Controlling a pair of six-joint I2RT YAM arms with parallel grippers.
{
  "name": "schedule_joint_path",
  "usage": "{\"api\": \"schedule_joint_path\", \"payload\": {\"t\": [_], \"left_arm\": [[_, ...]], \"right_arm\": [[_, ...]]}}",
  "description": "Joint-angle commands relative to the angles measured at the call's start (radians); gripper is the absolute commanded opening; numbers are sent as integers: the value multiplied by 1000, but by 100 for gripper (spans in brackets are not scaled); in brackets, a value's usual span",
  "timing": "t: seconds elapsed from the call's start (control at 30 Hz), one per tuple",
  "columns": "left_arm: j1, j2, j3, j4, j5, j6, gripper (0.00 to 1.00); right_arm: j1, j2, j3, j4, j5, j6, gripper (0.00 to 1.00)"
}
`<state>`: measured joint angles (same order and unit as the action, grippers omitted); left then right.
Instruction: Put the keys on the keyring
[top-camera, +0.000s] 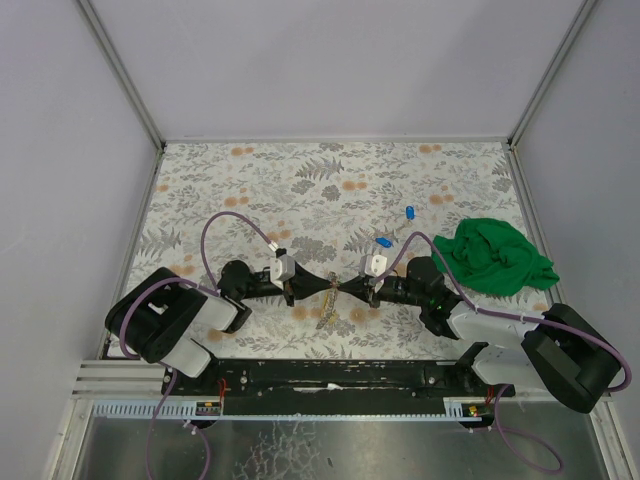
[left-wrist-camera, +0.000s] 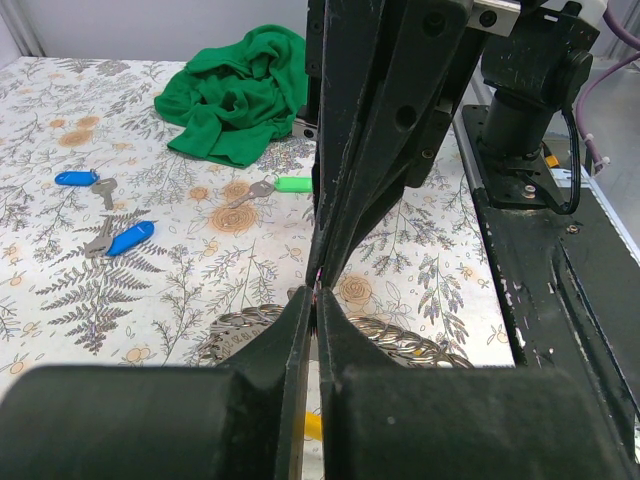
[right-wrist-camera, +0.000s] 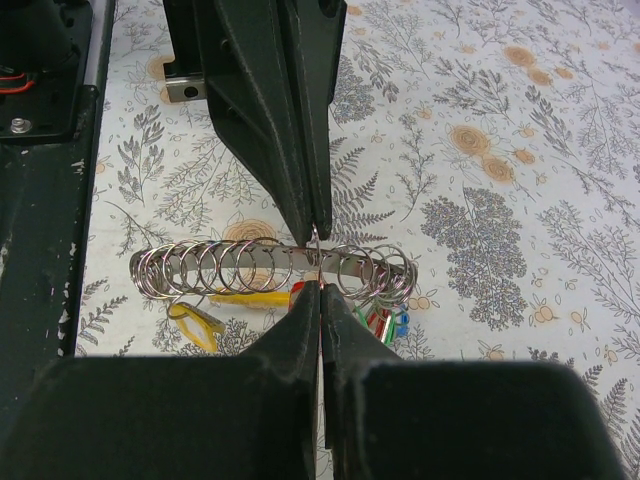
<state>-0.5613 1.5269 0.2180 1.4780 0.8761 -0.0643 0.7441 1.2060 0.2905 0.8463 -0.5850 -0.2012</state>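
The left hand (left-wrist-camera: 316, 303) and right hand (right-wrist-camera: 319, 293) are both pinched shut, tips meeting just above the keyring (right-wrist-camera: 270, 268); two blue keys (left-wrist-camera: 130, 238) and a green key (left-wrist-camera: 293, 184) lie on the surface (top-camera: 250, 180) beyond the keyring, toward the cloth (left-wrist-camera: 240, 90).

Three loose keys: one blue-tagged key (left-wrist-camera: 76, 179), another blue-tagged key (left-wrist-camera: 131, 238) and one green-tagged key (left-wrist-camera: 292, 184); one green cloth (left-wrist-camera: 240, 90); one keyring (right-wrist-camera: 270, 268) — its silvery loops too many and too overlapped to count; two claws — left claw (left-wrist-camera: 316, 298), right claw (right-wrist-camera: 318, 290).
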Motion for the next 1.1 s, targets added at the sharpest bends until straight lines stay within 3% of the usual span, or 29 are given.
{"api": "schedule_joint_path", "payload": {"t": [0.0,1.07], "left_arm": [[-6,3,20,71,16,3,0],[-8,-20,6,44,-35,32,0]], "right_arm": [[-4,-13,28,59,10,10,0],[-3,-19,21,57,-4,15,0]]}}
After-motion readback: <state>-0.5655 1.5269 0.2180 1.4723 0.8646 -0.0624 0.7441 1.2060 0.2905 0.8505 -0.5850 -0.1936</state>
